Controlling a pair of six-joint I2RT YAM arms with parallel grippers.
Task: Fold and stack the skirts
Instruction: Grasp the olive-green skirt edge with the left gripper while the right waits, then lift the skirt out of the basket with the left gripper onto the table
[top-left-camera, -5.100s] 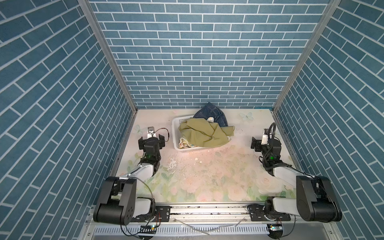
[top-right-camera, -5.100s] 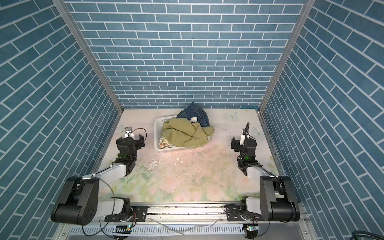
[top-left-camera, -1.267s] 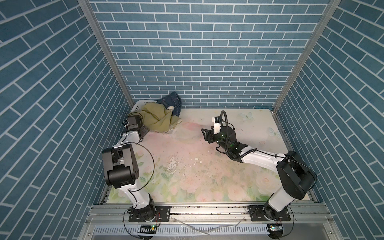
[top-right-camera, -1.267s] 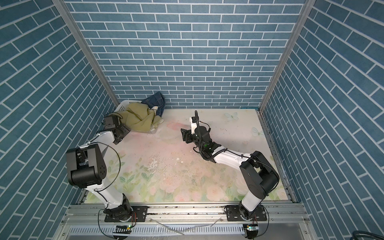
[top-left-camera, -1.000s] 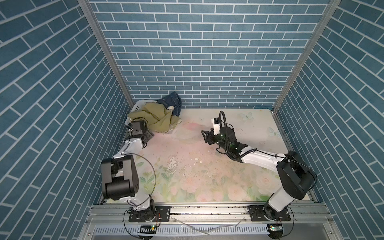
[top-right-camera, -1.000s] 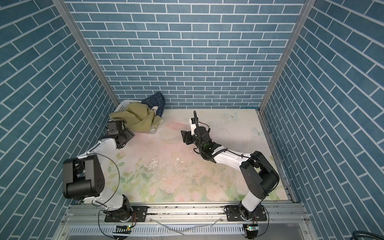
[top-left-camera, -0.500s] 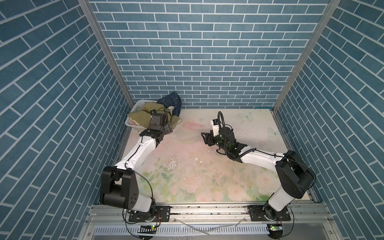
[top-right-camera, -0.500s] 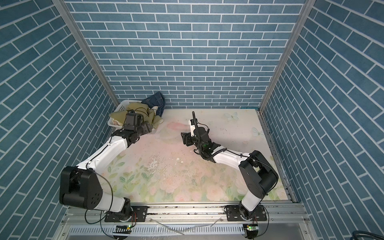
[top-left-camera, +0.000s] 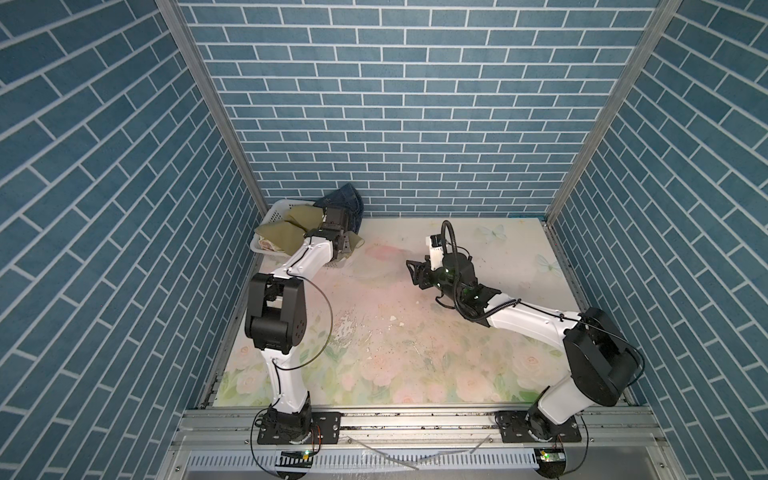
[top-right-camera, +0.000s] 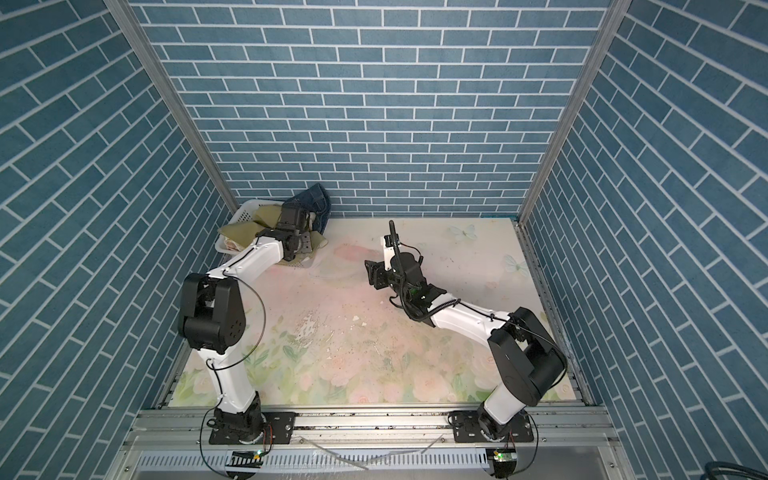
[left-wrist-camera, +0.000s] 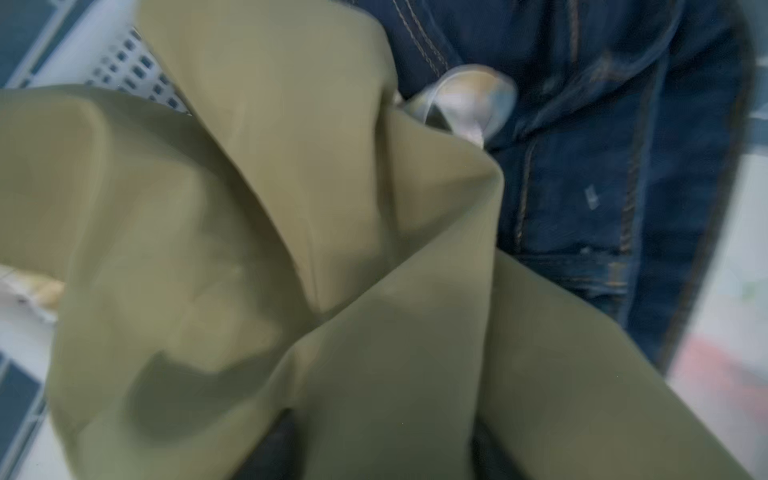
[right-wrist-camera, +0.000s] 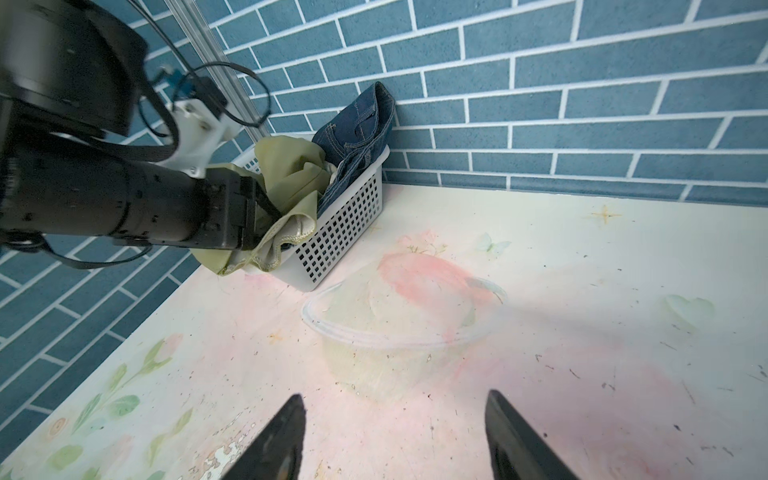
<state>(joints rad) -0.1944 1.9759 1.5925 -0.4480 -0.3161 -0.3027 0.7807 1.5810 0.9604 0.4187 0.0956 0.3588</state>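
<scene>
Right wrist view: left hand (right-wrist-camera: 262, 210) apparently pinches olive skirt (right-wrist-camera: 291, 174).

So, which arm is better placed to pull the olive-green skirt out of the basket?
Left. The left gripper touches the olive-green skirt at the edge of the white basket. The right gripper stands open over the table, apart from the basket.

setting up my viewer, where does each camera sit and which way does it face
Top views: high at the front, looking down on the table, left arm and right arm.
Left wrist: close over the olive skirt and denim skirt; nothing of the arm shows clearly.
Right wrist: low, facing the basket; right gripper open, left gripper at the olive skirt.
Shared: both wrist views show both skirts.
</scene>
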